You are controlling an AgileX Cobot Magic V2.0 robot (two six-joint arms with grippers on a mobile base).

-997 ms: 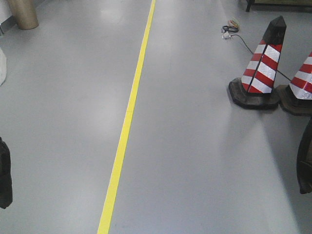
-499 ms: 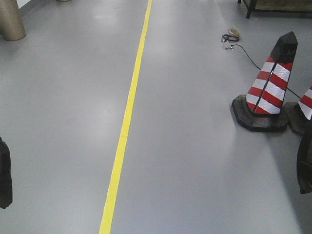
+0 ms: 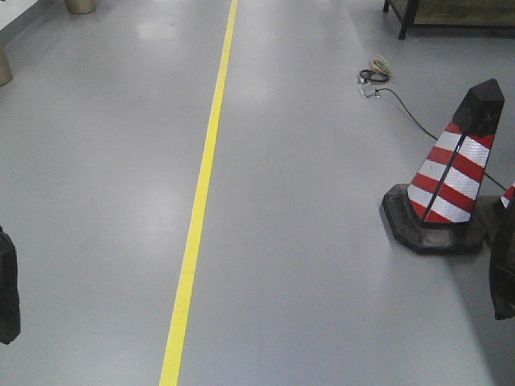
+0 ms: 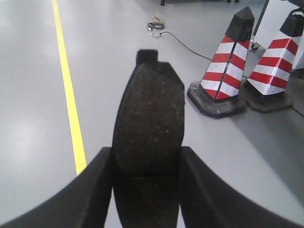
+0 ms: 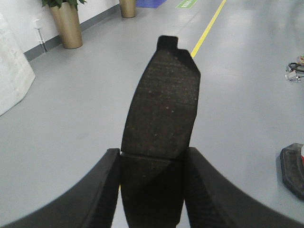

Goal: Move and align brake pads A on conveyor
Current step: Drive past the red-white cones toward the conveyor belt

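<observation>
In the left wrist view, the left gripper (image 4: 147,185) is clamped on a brake pad (image 4: 149,118), its two black fingers (image 4: 95,190) pressing the pad's lower edges at the bottom centre of the frame. The pad stands upright, dark and grainy, with a small tab at its top. Behind it, a yellow floor line (image 4: 69,95) runs down the left of the frame, and two red-and-white striped cones (image 4: 228,61) stand on black bases at the upper right. A coiled cable (image 4: 156,24) lies on the grey floor (image 4: 118,42) near the top centre.

In the right wrist view, the right gripper (image 5: 151,190) is likewise closed on a second brake pad (image 5: 161,104), held upright at the centre. A tall gold planter (image 5: 66,23) with green leaves sits at the upper left. A green floor marking at the top edge may carry writing, but it is too small to read. No brand or label shows on either pad.

The front view shows the same grey floor, the yellow line left of centre and one cone at the right. The conveyor appears in none of the views.
</observation>
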